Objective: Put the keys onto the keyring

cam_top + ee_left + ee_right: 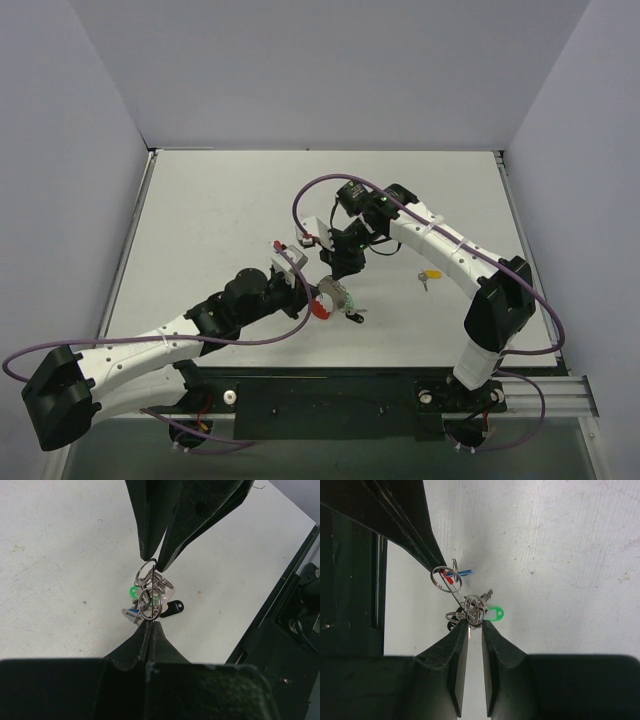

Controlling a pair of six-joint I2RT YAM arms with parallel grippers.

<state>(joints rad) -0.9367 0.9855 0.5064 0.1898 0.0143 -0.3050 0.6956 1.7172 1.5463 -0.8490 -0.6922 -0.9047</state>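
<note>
My left gripper (150, 623) is shut on the keyring (149, 606), a thin silvery loop with a red part (322, 308), and holds it well above the table. A green-capped key (495, 613), a blue one (131, 614) and a black one (172, 609) hang from it on small rings. Facing it, my right gripper (475, 622) has its jaws a narrow gap apart, closing on the cluster of small silvery rings (475, 609) at their tips. A yellow-capped key (430, 274) lies alone on the table, to the right of both grippers.
The white table (220, 220) is walled on three sides. A black rail (340, 395) with the arm bases runs along its near edge. Purple cables (310, 195) loop over both arms.
</note>
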